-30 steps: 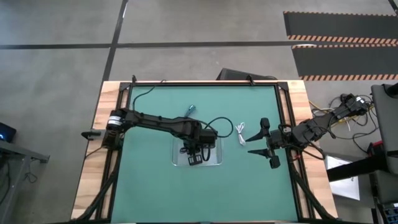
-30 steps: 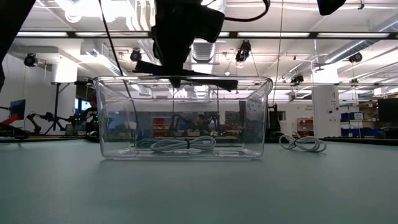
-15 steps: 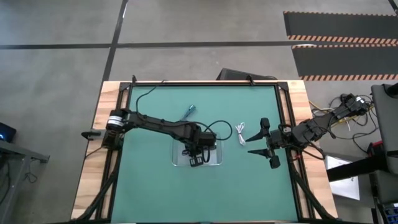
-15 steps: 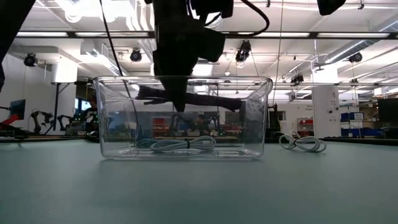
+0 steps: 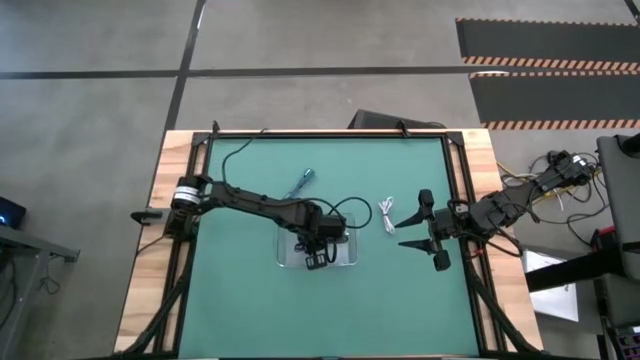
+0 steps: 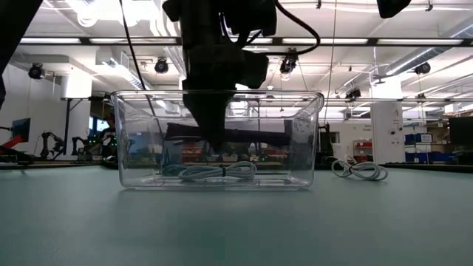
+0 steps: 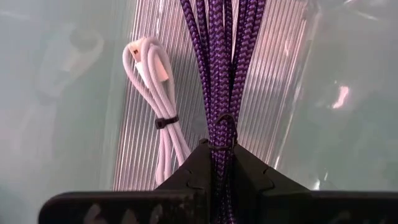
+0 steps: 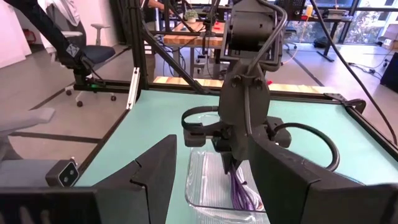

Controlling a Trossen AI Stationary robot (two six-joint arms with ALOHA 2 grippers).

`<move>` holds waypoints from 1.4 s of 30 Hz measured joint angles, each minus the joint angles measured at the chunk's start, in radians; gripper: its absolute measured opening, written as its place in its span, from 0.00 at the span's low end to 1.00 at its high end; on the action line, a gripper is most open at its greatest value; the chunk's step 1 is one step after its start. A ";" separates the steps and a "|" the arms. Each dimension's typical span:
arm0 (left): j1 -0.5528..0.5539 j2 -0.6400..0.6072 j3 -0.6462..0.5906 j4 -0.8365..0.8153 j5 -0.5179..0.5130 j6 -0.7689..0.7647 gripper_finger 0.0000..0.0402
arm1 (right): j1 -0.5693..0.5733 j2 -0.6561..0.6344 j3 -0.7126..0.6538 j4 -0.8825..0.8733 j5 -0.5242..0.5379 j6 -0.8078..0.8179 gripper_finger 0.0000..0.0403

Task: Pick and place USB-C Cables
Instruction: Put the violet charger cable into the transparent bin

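In the high view the clear tray (image 5: 345, 258) is being largely covered by the left gripper (image 5: 312, 250), so its contents are hidden. The left wrist view shows the fingers pinched on a purple braided cable (image 7: 222, 74), with a white cable (image 7: 159, 102) lying on the tray floor. Since a second ago, the gripper is being lowered deeper into the tray. Another white cable (image 5: 388, 215) is lying near the spread, waiting right gripper (image 5: 408, 231)

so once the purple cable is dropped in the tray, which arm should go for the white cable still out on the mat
Right. Its open tool waits right beside the white cable on the mat, while the left tool is down in the clear tray, shut on the purple cable.
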 joint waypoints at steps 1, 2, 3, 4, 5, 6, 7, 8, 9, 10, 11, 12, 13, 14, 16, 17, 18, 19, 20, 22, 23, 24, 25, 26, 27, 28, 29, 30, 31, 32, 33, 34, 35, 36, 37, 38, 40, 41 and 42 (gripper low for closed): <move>0.000 0.000 -0.006 0.004 0.000 0.000 0.04 | 0.000 0.000 0.000 0.000 0.000 0.000 0.46; 0.000 0.000 -0.013 0.008 0.000 0.000 0.04 | 0.000 0.000 0.000 0.000 0.000 0.000 0.46; 0.000 0.000 -0.021 0.013 0.000 0.000 0.04 | 0.000 0.000 0.000 0.000 0.000 0.000 0.46; 0.000 0.000 -0.028 0.021 0.000 -0.001 0.04 | 0.000 0.000 0.000 0.000 0.000 0.000 0.46; 0.000 0.000 -0.031 0.024 0.000 -0.001 0.04 | 0.000 0.000 0.000 0.000 0.000 0.000 0.46; 0.000 0.000 -0.031 0.023 0.000 -0.001 0.04 | 0.000 0.000 0.000 0.000 0.000 0.000 0.46; 0.000 0.000 -0.031 0.024 0.000 -0.001 0.04 | 0.000 0.000 0.000 0.000 0.000 0.000 0.46; 0.000 0.000 -0.030 0.027 0.000 -0.001 0.04 | 0.000 0.000 0.000 0.000 0.000 0.000 0.46; 0.000 0.000 -0.030 0.030 0.000 -0.001 0.04 | 0.000 0.000 0.000 0.000 0.000 -0.001 0.46; 0.000 0.000 -0.030 0.029 -0.002 -0.001 0.04 | 0.000 0.000 0.000 0.000 0.000 -0.004 0.46; 0.000 0.000 -0.030 0.027 -0.007 -0.001 0.04 | 0.000 0.000 0.000 0.000 0.000 -0.004 0.46; 0.000 0.000 -0.030 0.028 -0.012 -0.001 0.05 | 0.000 0.000 0.000 0.000 0.000 -0.004 0.46; 0.000 0.000 -0.030 0.030 -0.016 -0.001 0.06 | 0.000 0.000 0.000 0.000 0.000 -0.004 0.46; 0.000 0.000 -0.030 0.030 -0.016 -0.001 0.07 | 0.000 0.000 0.000 0.000 0.000 -0.004 0.46; 0.000 0.000 -0.030 0.030 -0.016 -0.001 0.09 | 0.000 0.000 0.000 0.000 0.000 -0.004 0.46; 0.000 0.000 -0.030 0.030 -0.016 -0.001 0.09 | 0.000 0.000 0.000 0.000 0.000 -0.004 0.46; 0.000 0.000 -0.030 0.030 -0.016 -0.001 0.09 | 0.000 0.000 0.000 0.000 0.000 -0.004 0.46; 0.000 0.000 -0.030 0.031 -0.016 -0.001 0.10 | 0.000 0.000 0.000 0.000 0.000 -0.004 0.46; 0.000 0.000 -0.030 0.031 -0.016 -0.001 0.10 | 0.000 0.000 0.000 0.000 0.000 -0.004 0.46; 0.000 0.000 -0.030 0.030 -0.016 -0.001 0.10 | 0.000 0.000 0.000 0.000 0.000 -0.004 0.46; 0.000 0.000 -0.030 0.031 -0.016 -0.001 0.10 | 0.000 0.000 0.000 0.000 0.000 -0.004 0.46; 0.000 0.000 -0.030 0.031 -0.016 -0.001 0.10 | 0.000 0.000 0.000 0.000 0.000 -0.004 0.46; 0.000 0.000 -0.030 0.031 -0.016 -0.001 0.10 | 0.000 0.000 0.000 0.000 0.000 -0.004 0.46; 0.000 0.000 -0.030 0.031 -0.016 -0.001 0.11 | 0.000 0.000 0.000 0.000 0.000 -0.004 0.46; 0.000 0.000 -0.030 0.031 -0.016 -0.001 0.11 | 0.000 0.000 0.000 0.000 0.000 -0.004 0.46; 0.000 0.000 -0.030 0.032 -0.016 -0.001 0.11 | 0.000 0.000 0.000 0.000 0.000 -0.003 0.46; 0.000 0.000 -0.030 0.032 -0.016 -0.001 0.11 | 0.000 0.000 0.000 0.000 0.000 -0.003 0.46; 0.000 0.000 -0.030 0.032 -0.016 -0.001 0.11 | 0.000 0.000 0.000 0.000 0.000 -0.003 0.46; 0.000 0.000 -0.030 0.032 -0.016 -0.001 0.11 | 0.000 0.000 0.000 0.000 0.000 -0.003 0.46; 0.000 0.000 -0.030 0.032 -0.016 -0.001 0.11 | 0.000 0.000 0.000 0.000 0.000 -0.003 0.46; 0.000 0.000 -0.030 0.032 -0.016 -0.001 0.11 | 0.000 0.000 0.000 0.000 0.000 -0.003 0.46; 0.000 0.000 -0.030 0.032 -0.016 -0.001 0.11 | 0.000 0.000 0.000 0.000 0.000 -0.003 0.46; 0.000 0.000 -0.030 0.032 -0.016 -0.001 0.11 | 0.000 0.000 0.000 0.000 0.000 -0.003 0.46; 0.000 0.000 -0.030 0.032 -0.016 -0.001 0.11 | 0.000 0.000 0.000 0.000 0.000 -0.003 0.46; 0.000 0.000 -0.030 0.032 -0.016 -0.001 0.11 | 0.000 0.000 0.000 0.000 0.000 -0.003 0.46; 0.000 0.000 -0.030 0.032 -0.016 -0.001 0.11 | 0.000 0.000 0.000 0.000 0.000 -0.003 0.46; 0.000 0.000 -0.030 0.032 -0.016 -0.001 0.11 | 0.000 0.000 0.000 0.000 0.000 -0.003 0.46; 0.000 0.000 -0.030 0.032 -0.016 -0.001 0.11 | 0.000 0.000 0.000 0.000 0.000 -0.003 0.46; 0.000 0.000 -0.030 0.032 -0.015 -0.001 0.12 | 0.000 0.000 0.000 0.000 0.000 -0.003 0.46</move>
